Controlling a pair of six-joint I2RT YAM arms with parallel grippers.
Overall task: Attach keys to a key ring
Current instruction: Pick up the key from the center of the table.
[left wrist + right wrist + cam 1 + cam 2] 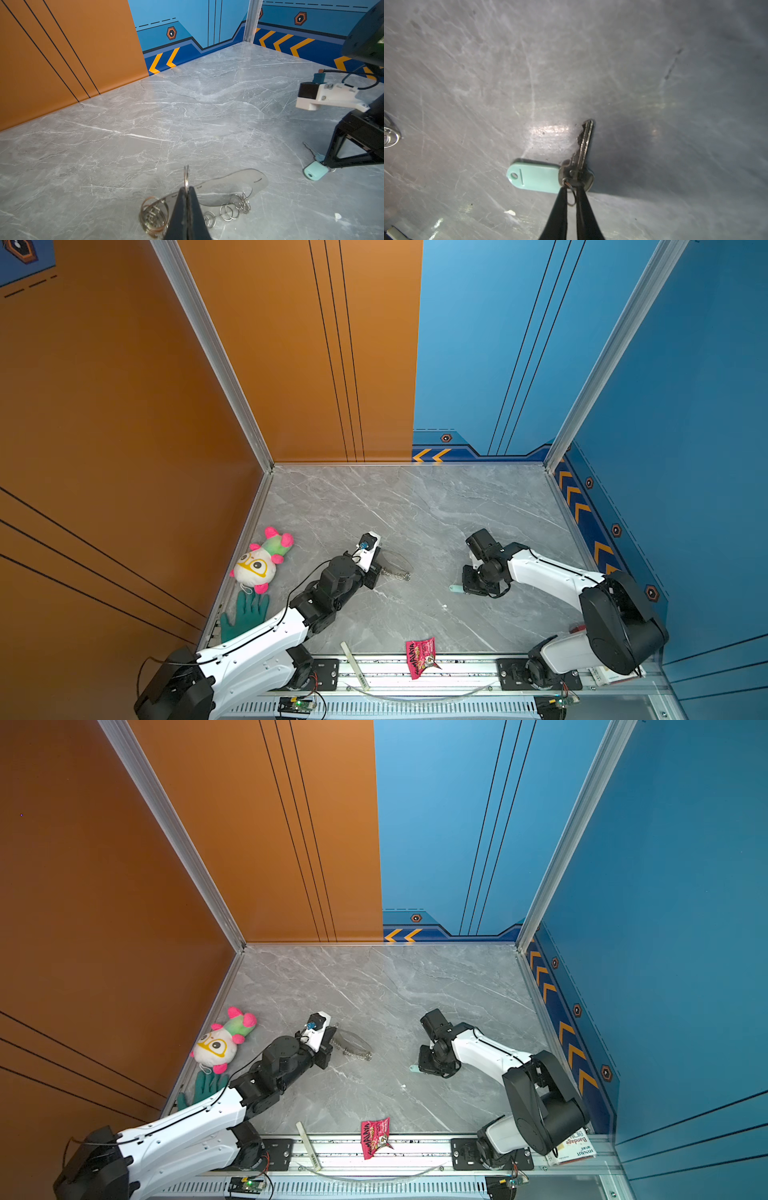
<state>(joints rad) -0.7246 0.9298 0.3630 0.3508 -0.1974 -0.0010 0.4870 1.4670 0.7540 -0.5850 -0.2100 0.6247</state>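
Observation:
The key ring (pixel 239 187) is a flat grey see-through band held up off the marble, with small silver rings (pixel 228 212) along its edge. It also shows in both top views (pixel 395 566) (pixel 353 1043). My left gripper (pixel 187 188) is shut on one upright silver ring (pixel 186 176) of it. Right of centre lies the silver key (pixel 584 143), joined to a pale mint tag (pixel 535 176). My right gripper (pixel 572 185) points down, closing on the key's head and its small split ring. From above only the tag (pixel 456 589) (pixel 414 1068) pokes out from under that gripper (pixel 467 590).
A plush toy (pixel 262 560) and a green glove (pixel 245 614) lie by the left wall. A red snack packet (pixel 422 657) and a white strip (pixel 353 664) sit at the front rail. A white crumb (pixel 444 606) lies between the arms.

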